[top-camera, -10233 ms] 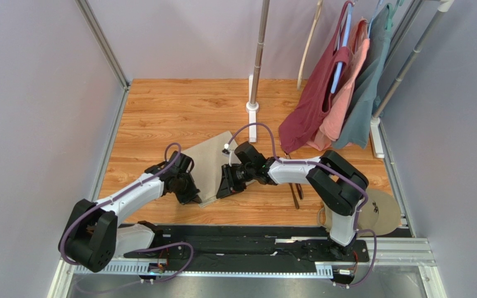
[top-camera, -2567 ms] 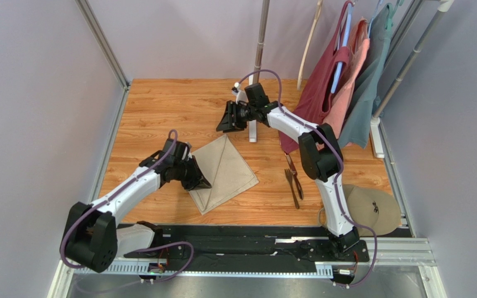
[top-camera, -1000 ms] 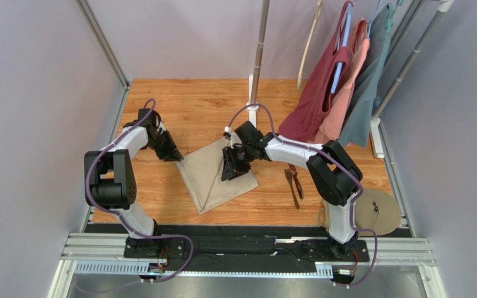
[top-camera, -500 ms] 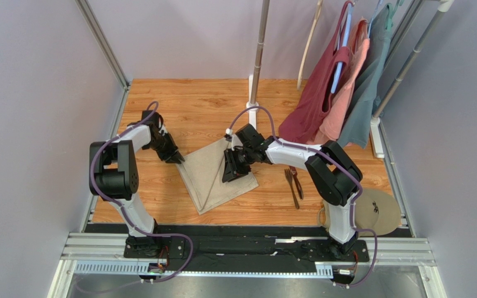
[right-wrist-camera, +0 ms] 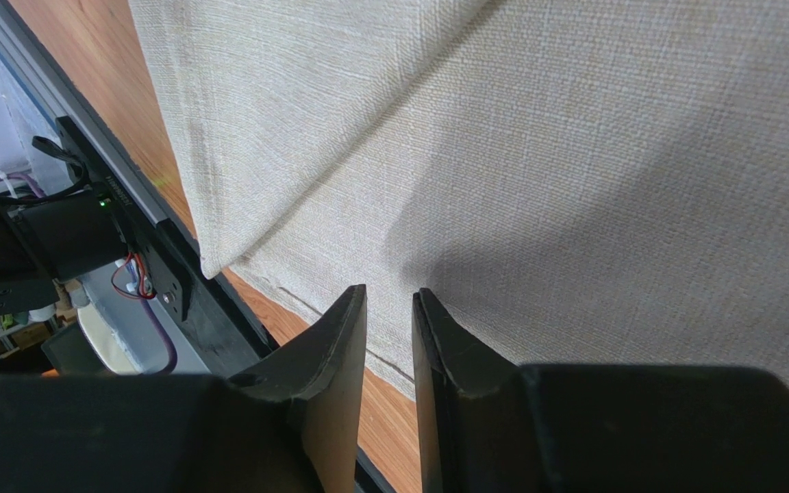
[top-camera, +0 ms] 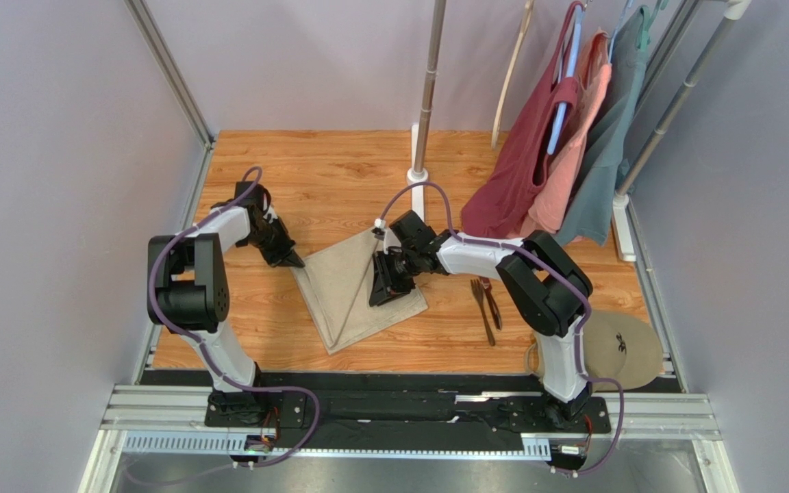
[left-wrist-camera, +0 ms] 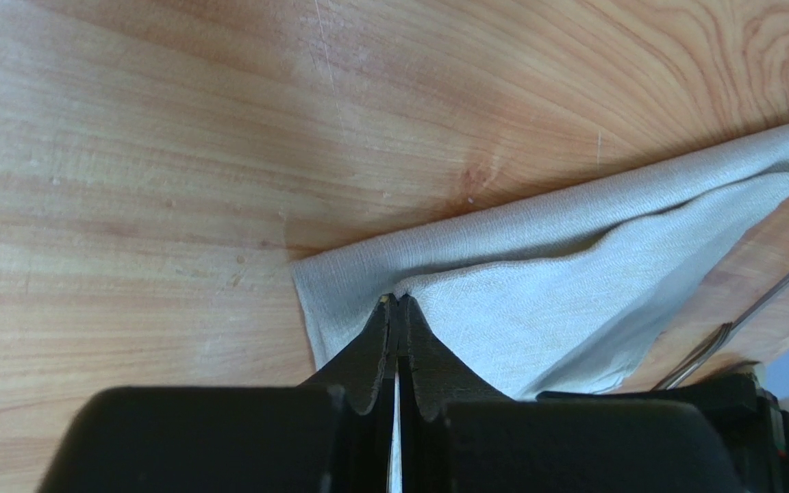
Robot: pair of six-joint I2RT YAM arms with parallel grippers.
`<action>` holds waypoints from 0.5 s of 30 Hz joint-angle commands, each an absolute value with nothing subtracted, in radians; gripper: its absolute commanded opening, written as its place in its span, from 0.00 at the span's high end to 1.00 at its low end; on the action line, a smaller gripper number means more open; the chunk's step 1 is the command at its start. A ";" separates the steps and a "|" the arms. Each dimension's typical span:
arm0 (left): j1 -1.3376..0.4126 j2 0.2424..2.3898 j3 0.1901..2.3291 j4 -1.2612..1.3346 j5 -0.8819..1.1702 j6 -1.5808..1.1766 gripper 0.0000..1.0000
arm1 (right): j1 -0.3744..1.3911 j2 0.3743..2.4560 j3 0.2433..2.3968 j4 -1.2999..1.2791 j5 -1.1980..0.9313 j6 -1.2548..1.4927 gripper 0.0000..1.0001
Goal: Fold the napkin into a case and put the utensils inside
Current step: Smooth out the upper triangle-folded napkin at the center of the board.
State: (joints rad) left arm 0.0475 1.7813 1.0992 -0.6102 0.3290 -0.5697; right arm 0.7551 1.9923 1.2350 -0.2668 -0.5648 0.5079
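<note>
**A:** What is the left claw doing?

**B:** Its two fingers are pressed tight together. They pinch the left corner of the napkin, and the cloth rises to a small peak at the tips.

**A:** And the right claw?

**B:** Narrow, with only a thin slit between the fingers and nothing in it. It points down over the right part of the napkin, close to the edge. Whether its tips touch the cloth I cannot tell.

**A:** Where does the napkin lie?

**B:** Mid-way across the wooden table, between the two arms. It is folded, with a crease running across it.

**A:** The cutlery?

**B:** On bare wood just right of the napkin, apart from it. Neither claw touches it.
</note>
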 commanded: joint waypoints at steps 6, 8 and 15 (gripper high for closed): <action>0.044 1.603 1.066 -0.670 0.307 -0.543 1.00 | 0.759 2.000 1.206 -0.209 -0.554 0.535 0.76; 0.043 1.605 1.069 -0.689 0.293 -0.535 1.00 | 0.759 2.000 1.204 -0.206 -0.551 0.538 0.76; 0.043 1.651 1.051 -0.718 0.253 -0.520 1.00 | 0.759 1.997 1.207 -0.199 -0.560 0.548 0.77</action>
